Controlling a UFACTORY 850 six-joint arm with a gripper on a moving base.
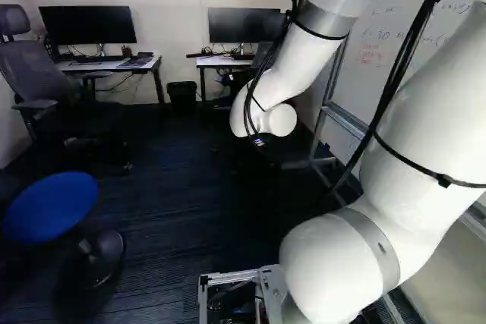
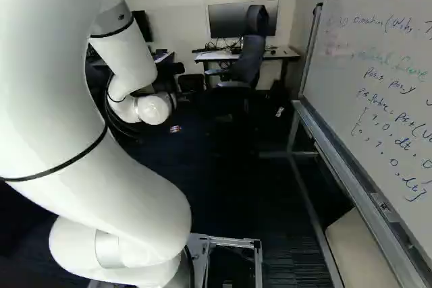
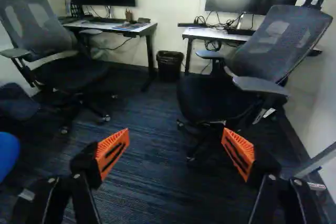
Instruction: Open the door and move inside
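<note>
No door or doorway shows in any view. In the wrist view my gripper [image 3: 175, 148] is open, its two orange pads wide apart with dark carpet [image 3: 157, 182] and office furniture seen between and beyond them. The base views show the white arm's wrist end [image 1: 277, 117] held out over the carpet; I cannot make out the gripper there.
Two desks [image 3: 107, 26] [image 3: 220, 36] with monitors line the far wall, a black bin [image 3: 169, 65] between them. Office chairs [image 3: 47, 40] [image 3: 262, 61] stand by the desks. A blue stool [image 1: 52, 206] is at the left; a framed whiteboard [image 2: 378, 85] flanks the right side.
</note>
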